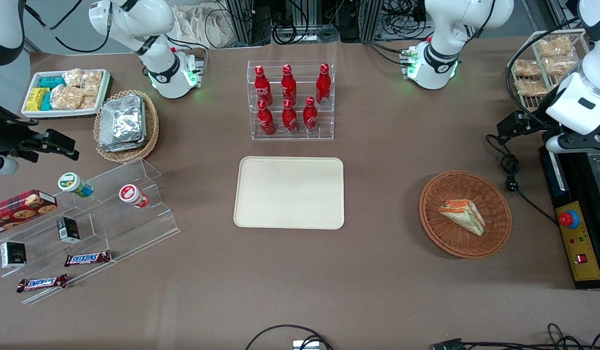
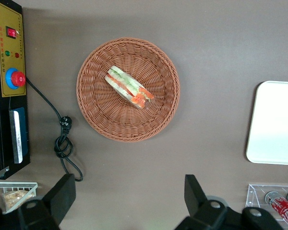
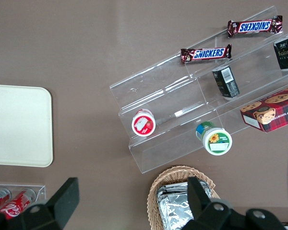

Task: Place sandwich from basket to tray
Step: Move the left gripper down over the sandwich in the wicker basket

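Claw [image 2: 127,201] high above basket [image 2: 93,115] — agape (sandwich [image 2: 128,87] inside)

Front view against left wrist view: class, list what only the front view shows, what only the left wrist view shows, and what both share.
Only the front view shows the Snickers bars, the cookie box, the foil packs in the oval wicker basket, and the whole tray.

Both views show the left arm's claw, open, high above the table beside the basket.

Both show the sandwich lying in that basket, the tray, cola bottles, the red stop button and the knotted black cable.
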You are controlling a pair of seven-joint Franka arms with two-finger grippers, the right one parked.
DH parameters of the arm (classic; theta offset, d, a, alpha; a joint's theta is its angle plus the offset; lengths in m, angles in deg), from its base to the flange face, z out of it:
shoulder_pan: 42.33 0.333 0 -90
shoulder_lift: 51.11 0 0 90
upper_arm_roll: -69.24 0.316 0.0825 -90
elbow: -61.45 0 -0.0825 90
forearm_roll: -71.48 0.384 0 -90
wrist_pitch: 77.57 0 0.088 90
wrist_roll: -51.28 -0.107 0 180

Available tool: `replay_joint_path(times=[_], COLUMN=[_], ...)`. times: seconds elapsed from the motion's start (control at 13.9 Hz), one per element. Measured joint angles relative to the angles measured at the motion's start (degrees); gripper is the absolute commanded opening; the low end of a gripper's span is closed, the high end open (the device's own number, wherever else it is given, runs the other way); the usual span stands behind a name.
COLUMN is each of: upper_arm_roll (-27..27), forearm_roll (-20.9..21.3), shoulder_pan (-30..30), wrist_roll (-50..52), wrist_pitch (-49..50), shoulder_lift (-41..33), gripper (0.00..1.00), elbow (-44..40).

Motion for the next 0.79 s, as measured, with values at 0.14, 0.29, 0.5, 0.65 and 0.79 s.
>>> replay_joint_path(times=[0.14,0.29,0.5,0.65,0.79], upper_arm_roll=[0.0,0.0,0.08,0.2,0.37], forearm_roll=[0.0,0.01,0.31,0.33,0.3], shoulder_pan=[0.0,0.01,0.19,0.38,0.48], wrist_roll=[-0.05,-0.13,-0.15,-0.15,1.21], wrist_pitch=[0.0,-0.01,-0.69,-1.59,-2.95], shoulder_lift=[0.2,0.39,1.28,2.91,4.86], gripper=[1.0,1.0,1.0,1.0,1.0], elbow=[0.0,0.0,0.15,0.3,0.42])
